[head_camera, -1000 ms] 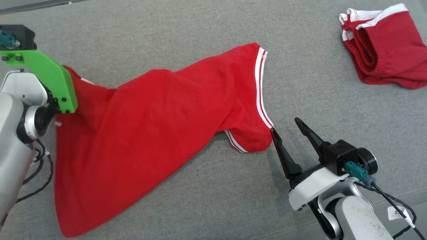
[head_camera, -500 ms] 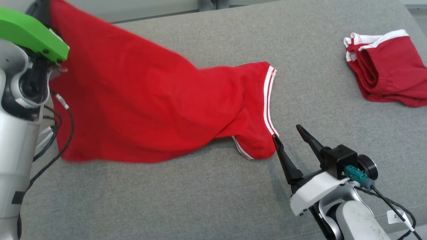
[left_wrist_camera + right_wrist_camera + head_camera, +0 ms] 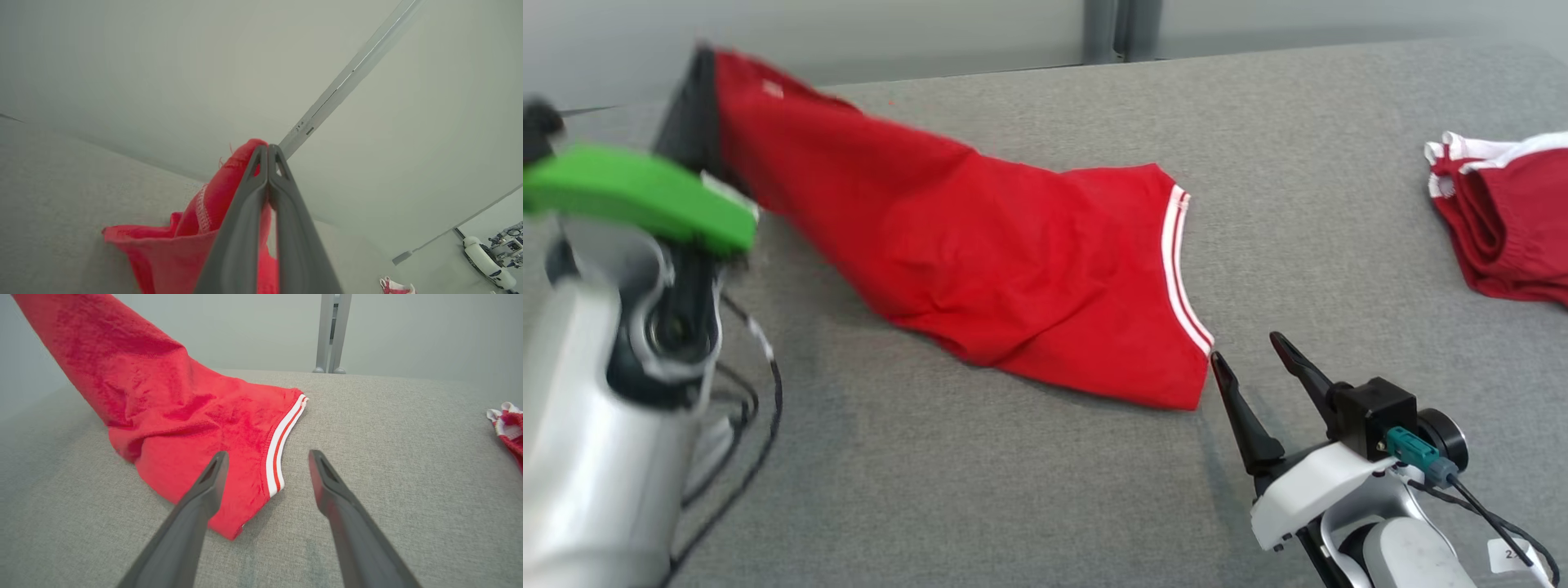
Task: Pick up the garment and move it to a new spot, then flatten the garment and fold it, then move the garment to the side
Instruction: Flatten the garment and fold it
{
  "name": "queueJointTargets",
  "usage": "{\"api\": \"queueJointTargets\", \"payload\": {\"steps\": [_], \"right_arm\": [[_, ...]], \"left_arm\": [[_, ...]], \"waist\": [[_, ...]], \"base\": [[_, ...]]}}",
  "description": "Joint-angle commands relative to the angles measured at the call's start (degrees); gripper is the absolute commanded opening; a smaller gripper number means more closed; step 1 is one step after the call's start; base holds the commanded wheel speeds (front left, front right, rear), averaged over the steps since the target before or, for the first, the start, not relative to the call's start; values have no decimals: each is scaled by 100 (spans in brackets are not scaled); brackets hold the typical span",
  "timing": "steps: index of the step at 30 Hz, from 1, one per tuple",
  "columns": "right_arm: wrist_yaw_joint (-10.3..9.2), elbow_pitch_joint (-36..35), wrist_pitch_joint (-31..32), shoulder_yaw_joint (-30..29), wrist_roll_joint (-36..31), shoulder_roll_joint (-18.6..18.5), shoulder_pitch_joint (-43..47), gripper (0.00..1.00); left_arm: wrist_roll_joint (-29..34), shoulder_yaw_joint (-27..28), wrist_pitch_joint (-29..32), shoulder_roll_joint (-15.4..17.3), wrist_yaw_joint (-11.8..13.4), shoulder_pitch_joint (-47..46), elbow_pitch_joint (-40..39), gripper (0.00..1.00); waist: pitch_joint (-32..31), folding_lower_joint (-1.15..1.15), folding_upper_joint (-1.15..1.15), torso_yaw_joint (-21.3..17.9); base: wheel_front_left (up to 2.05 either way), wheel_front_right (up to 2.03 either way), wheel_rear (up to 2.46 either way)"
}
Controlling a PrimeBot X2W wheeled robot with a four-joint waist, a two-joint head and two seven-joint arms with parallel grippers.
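The garment [image 3: 1029, 278] lies on the padded surface [image 3: 1013, 490] left of centre, its far-left end held up off it in the left gripper [image 3: 267, 153]. The right gripper [image 3: 1245, 347] sits just right of the hem's near corner. A second bundle of clothing [image 3: 1511, 220] lies well apart, at the right edge.

The grey fabric surface [image 3: 1029, 490] carries part of the red garment [image 3: 1045, 278] and a bundled red-and-white cloth [image 3: 1515, 237].

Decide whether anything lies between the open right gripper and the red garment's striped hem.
Nothing visible does. The right gripper sits open right beside the striped hem of the red garment, bare grey surface between them. A second red garment lies well off to the right.
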Motion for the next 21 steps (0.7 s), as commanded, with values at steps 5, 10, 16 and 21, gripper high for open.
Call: {"api": "queueJointTargets", "payload": {"steps": [5,10,16,21], "right_arm": [[-6,-130,90,-119,-44,-43,226,100],[-5,-232,199,-138,-42,-95,355,100],[-6,-294,301,-53,0,-127,409,100],[-5,-300,353,-1,35,-181,426,100]], "left_arm": [[-314,270,-137,202,372,1596,-621,0],[-847,731,-312,96,698,3149,-997,0],[-922,719,-389,16,639,3943,-607,0],[-613,484,-597,53,461,4060,-87,100]], "waist": [[-144,0,0,385],[-275,0,0,603],[-407,0,0,701],[-483,0,0,713]], "base": [[0,0,0],[0,0,0],[0,0,0],[0,0,0]]}}
